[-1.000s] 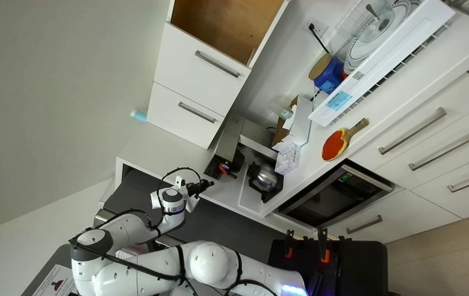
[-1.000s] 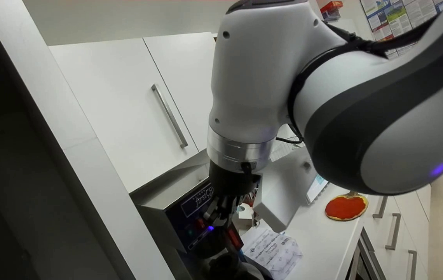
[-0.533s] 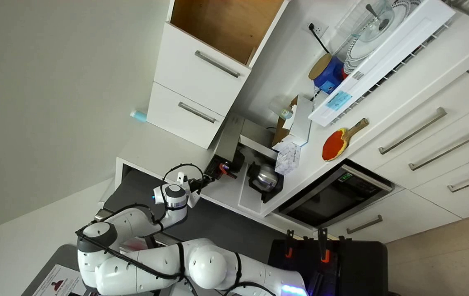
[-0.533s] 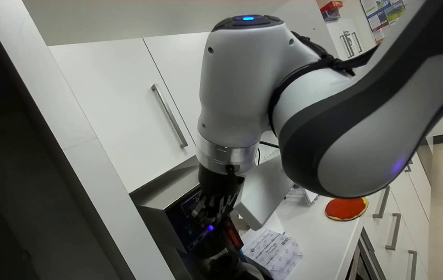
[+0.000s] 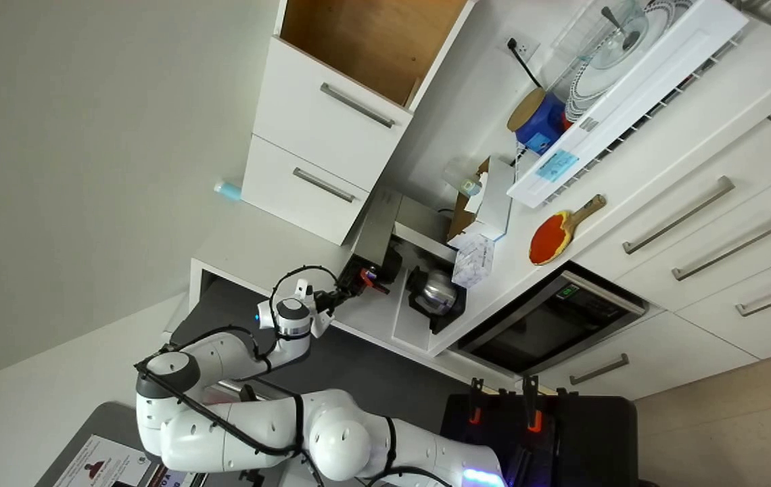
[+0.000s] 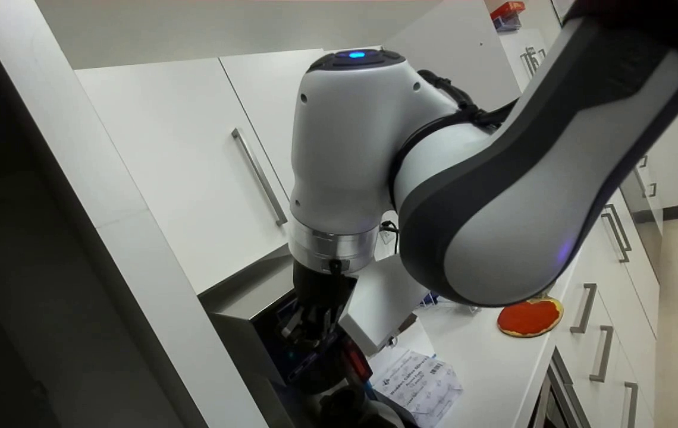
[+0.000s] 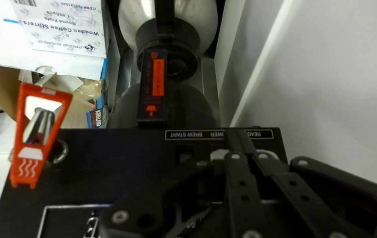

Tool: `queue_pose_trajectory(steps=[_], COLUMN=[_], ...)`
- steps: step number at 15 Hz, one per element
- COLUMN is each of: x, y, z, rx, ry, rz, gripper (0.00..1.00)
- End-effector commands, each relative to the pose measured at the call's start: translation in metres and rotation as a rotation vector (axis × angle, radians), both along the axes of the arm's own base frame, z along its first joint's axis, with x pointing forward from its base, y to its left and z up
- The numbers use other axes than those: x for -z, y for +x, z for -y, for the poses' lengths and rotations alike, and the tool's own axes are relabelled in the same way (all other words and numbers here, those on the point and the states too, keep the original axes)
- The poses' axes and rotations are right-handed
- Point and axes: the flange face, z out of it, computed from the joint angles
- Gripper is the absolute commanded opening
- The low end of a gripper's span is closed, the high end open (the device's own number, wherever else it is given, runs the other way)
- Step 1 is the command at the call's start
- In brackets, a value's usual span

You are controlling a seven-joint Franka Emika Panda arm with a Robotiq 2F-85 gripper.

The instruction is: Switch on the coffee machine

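The coffee machine is a boxy silver and black appliance with a chrome and black carafe on its base. It also shows in an exterior view, partly behind the arm. In the wrist view its black front panel carries an upside-down label strip reading BREW START, POWER and READY. My gripper is shut and empty, its fingertips together at the panel, covering part of the POWER and READY labels. Contact cannot be told. One switch shows under BREW START; the others are mostly hidden by the fingers.
A red-orange tag sticks out from the panel's side. A coffee stirrer box and an open white carton stand beside the machine. A dish rack, a red paddle and the built-in oven lie farther along the counter.
My arm and gripper have moved toward the machine's front panel. In an exterior view the arm has shifted left and down, and the gripper now covers more of the panel.
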Motion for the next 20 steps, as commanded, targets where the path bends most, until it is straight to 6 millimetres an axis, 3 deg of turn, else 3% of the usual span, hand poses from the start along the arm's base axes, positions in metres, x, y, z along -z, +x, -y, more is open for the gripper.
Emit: queue_pose_trajectory(steps=[1,11,20], x=[-0.003,0.002,-0.013], y=[0.012,0.027,0.019], z=[-0.005,-0.006,-0.010], rx=[-0.010,0.002,0.013], ry=[0.032,-0.002,-0.034], rz=[0.013,0.054,0.116], gripper=[0.00,0.00,0.00])
